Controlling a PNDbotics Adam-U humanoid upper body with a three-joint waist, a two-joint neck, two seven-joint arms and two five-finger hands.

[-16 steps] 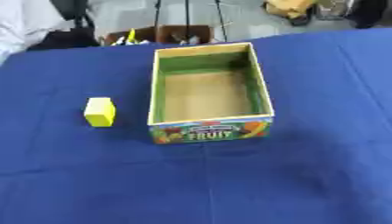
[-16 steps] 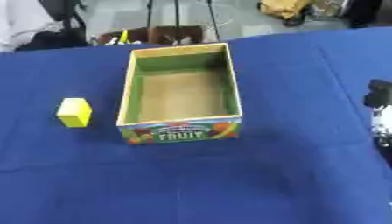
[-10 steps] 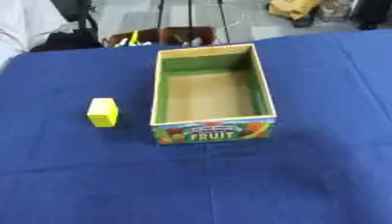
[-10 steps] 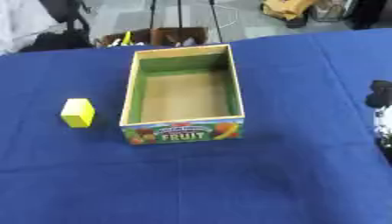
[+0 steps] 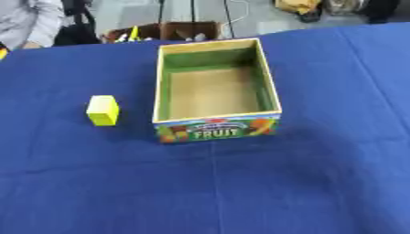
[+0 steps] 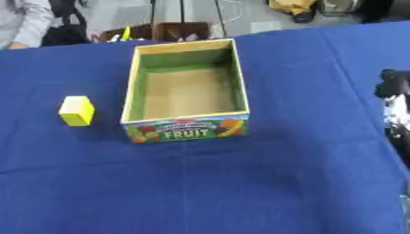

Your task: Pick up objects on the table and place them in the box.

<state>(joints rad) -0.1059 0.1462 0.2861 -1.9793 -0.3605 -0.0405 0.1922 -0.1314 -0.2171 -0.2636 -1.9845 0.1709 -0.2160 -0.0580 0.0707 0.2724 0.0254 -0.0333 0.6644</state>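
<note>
Little of me shows — only a sliver of my right hand [image 6: 394, 109] at the right edge of the right eye view. The upper part is a blocky black shape with rounded corners and a matte finish. Below it runs a paler, silvery-white stretch, narrow and uneven, then more black further down along the edge. I can make out no cables, screws or markings on it — the piece is too blurred for that.

Only the right arm shows, and only in the right eye view, as a black-and-silver form at the right edge. Its robot hand [image 6: 394, 98] is too indistinct there to read its fingers. The left arm is out of sight.
</note>
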